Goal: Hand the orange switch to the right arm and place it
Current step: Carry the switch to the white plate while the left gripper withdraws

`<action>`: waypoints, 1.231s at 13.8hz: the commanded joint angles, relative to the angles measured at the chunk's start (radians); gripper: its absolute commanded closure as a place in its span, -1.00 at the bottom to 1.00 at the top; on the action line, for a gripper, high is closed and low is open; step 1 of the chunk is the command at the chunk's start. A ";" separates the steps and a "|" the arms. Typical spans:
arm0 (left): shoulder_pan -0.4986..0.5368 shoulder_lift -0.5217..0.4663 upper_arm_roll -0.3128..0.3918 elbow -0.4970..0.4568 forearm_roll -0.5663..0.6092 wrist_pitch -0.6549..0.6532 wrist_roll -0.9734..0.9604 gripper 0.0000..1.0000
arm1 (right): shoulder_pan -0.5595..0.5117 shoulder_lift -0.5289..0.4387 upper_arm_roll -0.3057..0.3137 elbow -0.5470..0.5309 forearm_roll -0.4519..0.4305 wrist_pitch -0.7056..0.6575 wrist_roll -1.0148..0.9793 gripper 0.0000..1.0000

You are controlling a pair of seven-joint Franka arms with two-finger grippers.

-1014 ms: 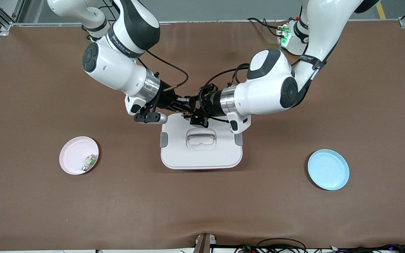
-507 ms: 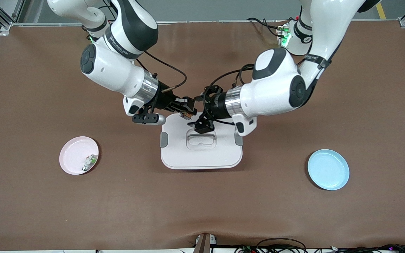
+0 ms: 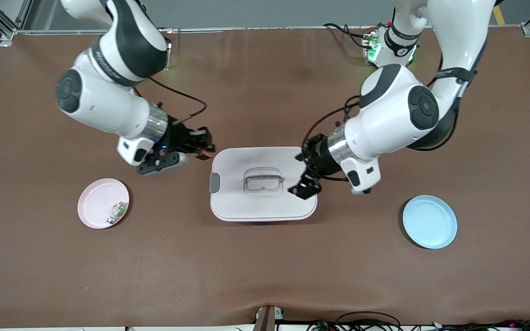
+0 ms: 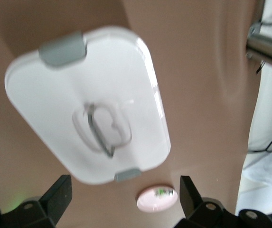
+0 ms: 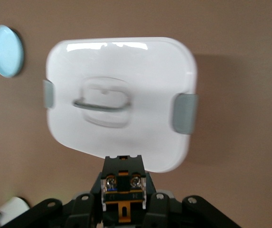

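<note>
You could see both arms only in the front view. There the right claw (image 3: 204,149) hung over bare tabletop (image 3: 265,276) just beside the white box (image 3: 246,207), a little above mid-frame. The left claw (image 3: 304,186) hung over the box's edge at the left arm's end.

What that view barely gave you was the switch (image 5: 123,194). The right wrist view showed it plainly: a small black block with an orange centre and two silvery round contacts on its face. The right claw was clamped on it, fingers tight at both sides.

The left wrist view showed the left claw's fingers (image 4: 62,192) well apart with nothing between them, the box lid and its handle (image 4: 102,128) under them.

Low in the front frame, a pink plate (image 3: 92,202) carried a white-and-green part (image 3: 117,211). A blue plate (image 3: 429,221) lay at the left arm's end.
</note>
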 commanded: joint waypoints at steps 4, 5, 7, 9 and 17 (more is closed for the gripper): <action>0.088 -0.020 0.001 -0.016 0.252 -0.117 0.268 -1.00 | -0.089 -0.097 0.012 -0.083 -0.334 -0.076 -0.317 1.00; 0.119 -0.026 0.000 -0.016 0.258 -0.166 0.372 -1.00 | -0.095 -0.105 0.012 -0.100 -0.394 -0.071 -0.357 1.00; 0.182 -0.064 0.000 -0.020 0.258 -0.263 0.584 -1.00 | -0.132 -0.114 0.012 -0.120 -0.461 -0.062 -0.467 1.00; 0.234 -0.097 0.001 -0.022 0.265 -0.322 0.751 -1.00 | -0.191 -0.117 0.012 -0.158 -0.479 -0.007 -0.643 1.00; 0.416 -0.223 0.001 -0.021 0.307 -0.430 1.220 -1.00 | -0.386 -0.085 0.012 -0.315 -0.481 0.283 -1.120 1.00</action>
